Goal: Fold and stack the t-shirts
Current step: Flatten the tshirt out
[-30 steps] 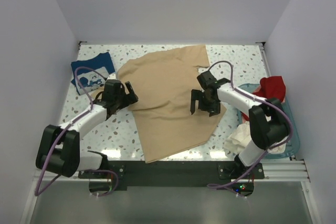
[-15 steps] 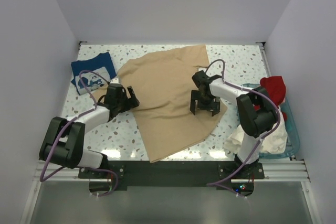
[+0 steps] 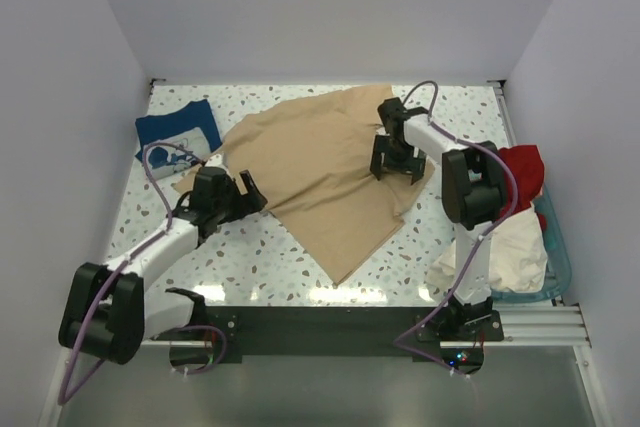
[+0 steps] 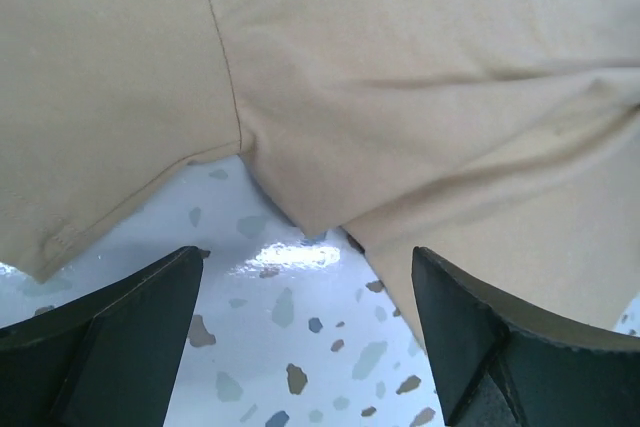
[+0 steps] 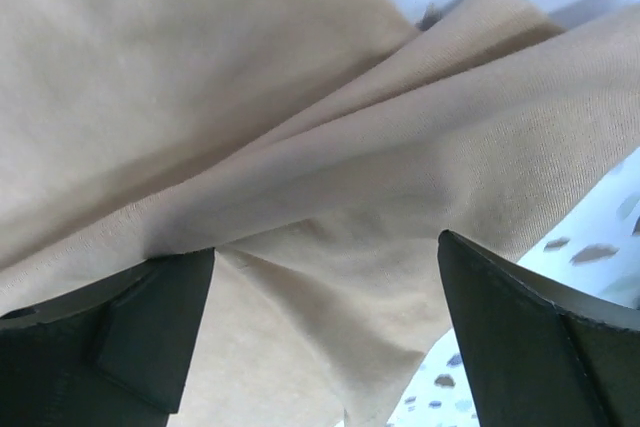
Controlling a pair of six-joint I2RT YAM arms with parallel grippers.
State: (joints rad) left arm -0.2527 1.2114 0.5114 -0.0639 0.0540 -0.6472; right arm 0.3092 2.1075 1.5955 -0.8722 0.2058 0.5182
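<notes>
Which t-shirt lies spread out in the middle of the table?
The tan t-shirt; the navy t-shirt sits far left, the red t-shirt and cream t-shirt heap at the basket.

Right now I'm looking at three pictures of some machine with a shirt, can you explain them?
It is two robot arms, left arm and right arm, bolted to a table. One picture looks down from above; the two close-ups come from a camera on each wrist. A tan t-shirt lies spread on the speckled table, a navy t-shirt far left, a red shirt and a cream shirt at the teal basket on the right. Both arms' jaws stand open at the tan t-shirt, holding nothing.
</notes>
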